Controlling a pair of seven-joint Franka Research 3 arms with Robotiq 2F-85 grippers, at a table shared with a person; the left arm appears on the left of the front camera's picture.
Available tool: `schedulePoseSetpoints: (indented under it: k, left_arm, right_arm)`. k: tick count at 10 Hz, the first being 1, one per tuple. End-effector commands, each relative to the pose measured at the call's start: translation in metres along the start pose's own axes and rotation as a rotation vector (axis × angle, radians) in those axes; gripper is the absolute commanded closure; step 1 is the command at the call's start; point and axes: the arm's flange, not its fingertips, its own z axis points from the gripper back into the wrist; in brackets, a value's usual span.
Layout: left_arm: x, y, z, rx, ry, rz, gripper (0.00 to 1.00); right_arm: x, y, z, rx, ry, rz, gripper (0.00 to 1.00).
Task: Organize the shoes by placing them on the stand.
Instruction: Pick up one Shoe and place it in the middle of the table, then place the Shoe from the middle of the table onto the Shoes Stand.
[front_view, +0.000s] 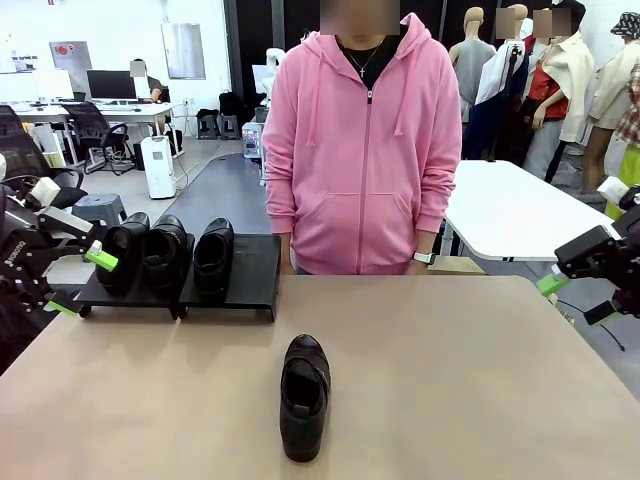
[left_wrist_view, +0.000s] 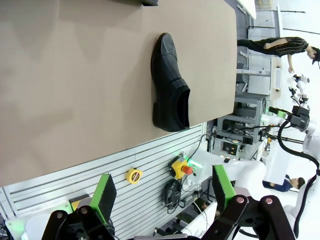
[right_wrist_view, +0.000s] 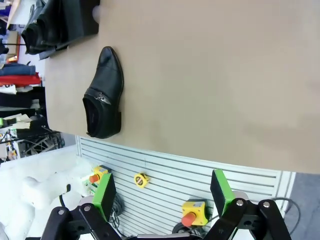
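I am looking at one shoe (front_view: 304, 396) lying alone on the bench (front_view: 450, 380), out ahead of both sets of fingers and between them. It is the last one to put away. My left fingers (front_view: 72, 281) are spread wide and holding nothing. My right fingers (front_view: 573, 300) are wide and holding nothing too. Farther off, three shoes (front_view: 168, 254) are sitting on the stand (front_view: 255, 270), with a free spot beside them. My left fingers are covering part of the stand, but I can see that the end shoe is sitting upright.
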Motion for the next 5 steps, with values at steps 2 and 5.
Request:
schedulePoseSetpoints:
  k: [2,5]
  left_arm:
    - [-0.0002,-0.0017,0.0018,-0.009,0.002,0.01,0.0]
    - [-0.0002,-0.0017,0.0018,-0.009,0.002,0.01,0.0]
  right_arm:
    - [0.0022,-0.0038,0.0036,0.031,-0.004,0.013,0.0]
    - [0.0022,-0.0038,0.0036,0.031,-0.004,0.013,0.0]
